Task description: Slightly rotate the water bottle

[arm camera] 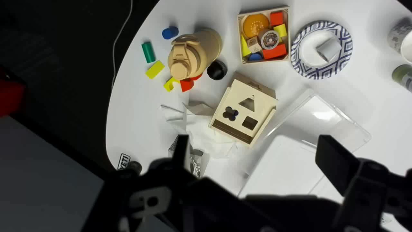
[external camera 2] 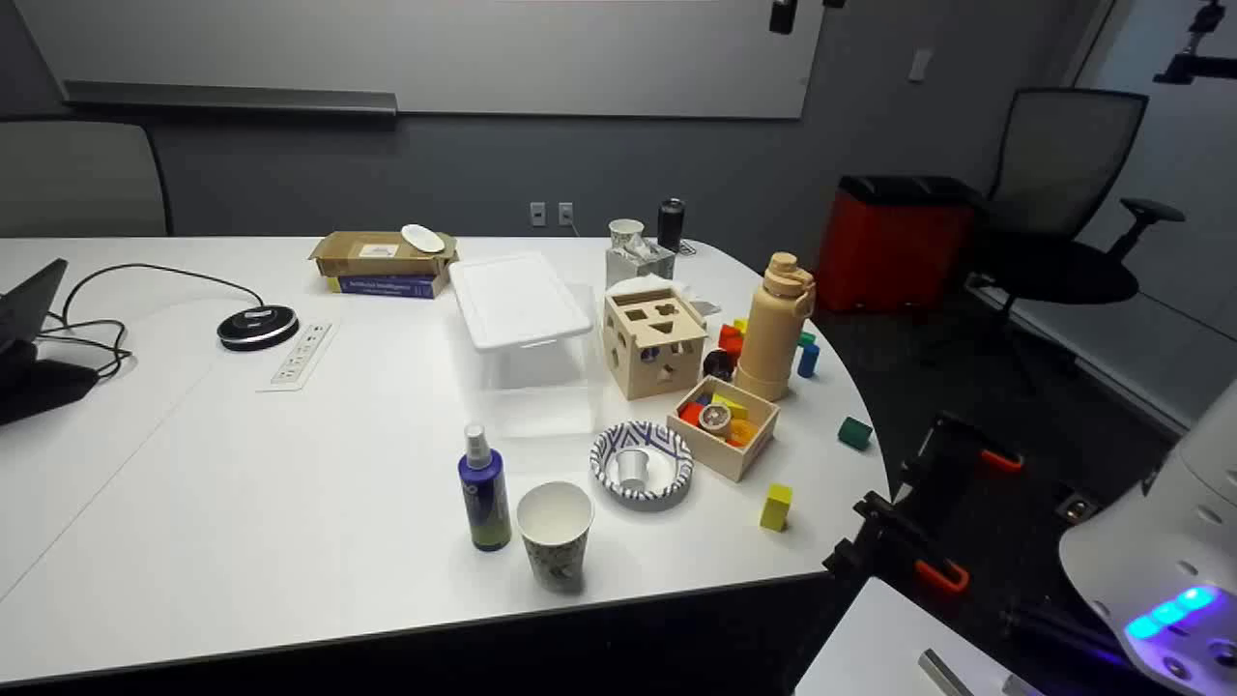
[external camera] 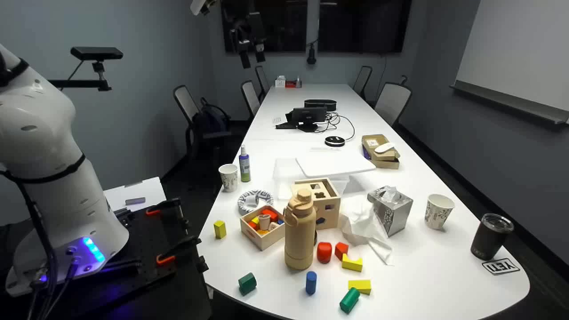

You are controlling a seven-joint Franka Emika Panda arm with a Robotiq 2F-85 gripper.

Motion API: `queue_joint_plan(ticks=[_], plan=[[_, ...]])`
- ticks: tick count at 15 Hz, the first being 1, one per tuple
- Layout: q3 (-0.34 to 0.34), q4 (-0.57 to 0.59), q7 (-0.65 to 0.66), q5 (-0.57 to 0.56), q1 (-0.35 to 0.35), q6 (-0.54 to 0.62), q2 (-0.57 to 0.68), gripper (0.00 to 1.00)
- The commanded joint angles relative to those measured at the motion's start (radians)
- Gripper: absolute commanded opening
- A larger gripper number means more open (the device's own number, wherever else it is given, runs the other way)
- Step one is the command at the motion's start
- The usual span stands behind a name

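Note:
The water bottle is a tall tan-brown cylinder with a same-coloured cap and a carry loop. It stands upright on the white table in both exterior views [external camera: 299, 240] [external camera 2: 770, 333]. In the wrist view the bottle [arm camera: 206, 45] shows from above, at the upper left of the jaws. My gripper [external camera: 252, 58] is high in the air above the table, well apart from the bottle. Its body and fingers show near the top of an exterior view [external camera 2: 808, 10]. In the wrist view the gripper [arm camera: 252, 148] is wide open, with nothing between its fingers.
Close to the bottle are a wooden shape-sorter box [external camera: 326, 215], a tray of blocks [external camera: 262, 242], a black round object [arm camera: 217, 70] and several loose blocks [external camera: 311, 282]. A tissue box [external camera: 393, 211], paper bowl [external camera 2: 618, 488], clear bin [external camera 2: 536, 387] and cups stand farther off.

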Motion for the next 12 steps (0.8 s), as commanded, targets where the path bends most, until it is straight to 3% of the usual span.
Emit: queue_joint_plan(ticks=[1, 7, 12], plan=[[-0.010, 0.002, 0.004, -0.004, 0.012, -0.003, 0.001, 1.00], [-0.067, 0.029, -0.011, 0.021, -0.007, 0.009, 0.058, 1.00], [-0.168, 0.023, -0.036, 0.060, -0.036, 0.130, 0.155, 1.00]])
